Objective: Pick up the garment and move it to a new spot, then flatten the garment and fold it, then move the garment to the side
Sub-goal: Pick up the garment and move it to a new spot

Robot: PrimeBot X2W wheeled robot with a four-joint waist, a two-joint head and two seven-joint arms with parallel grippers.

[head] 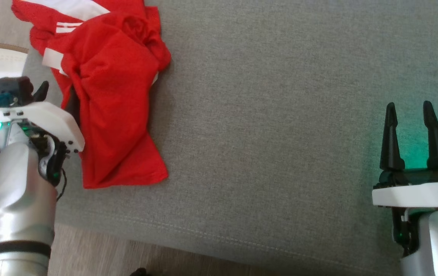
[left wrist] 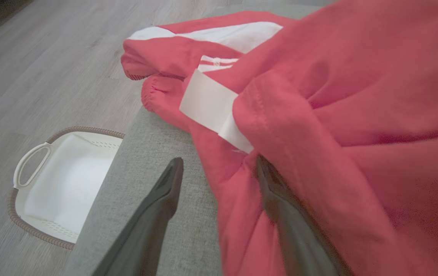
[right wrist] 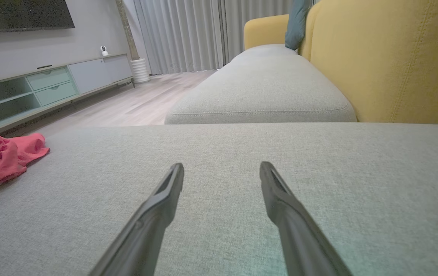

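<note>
"While the left gripper (left wrist: 219,165) sits at the edge of the garment (head: 115,96), where exactly does that garment lie?"

"Crumpled in a heap at the far left corner of the grey sofa seat (head: 280,115). It's red with white stripes, and one hem reaches toward the near edge."

"And how do the left gripper's fingers stand?"

"Spread wide. In the left wrist view one finger (left wrist: 161,199) is over bare grey fabric just beside the cloth. The other (left wrist: 280,199) is against a red fold that hangs over its tip. The edge of the cloth lies between them, and they are not closed on it."

"What about the right gripper (head: 409,107)?"

"It's low on the right, over bare seat and well apart from the garment. Its fingers are spread wide too and hold nothing."

"Anything on the floor (left wrist: 50,57)?"

"A white basket (left wrist: 84,129) with a brown woven rim, just beside the seat's left side. In the right wrist view a yellow backrest (right wrist: 395,57) rises along the right of the seat"
</note>
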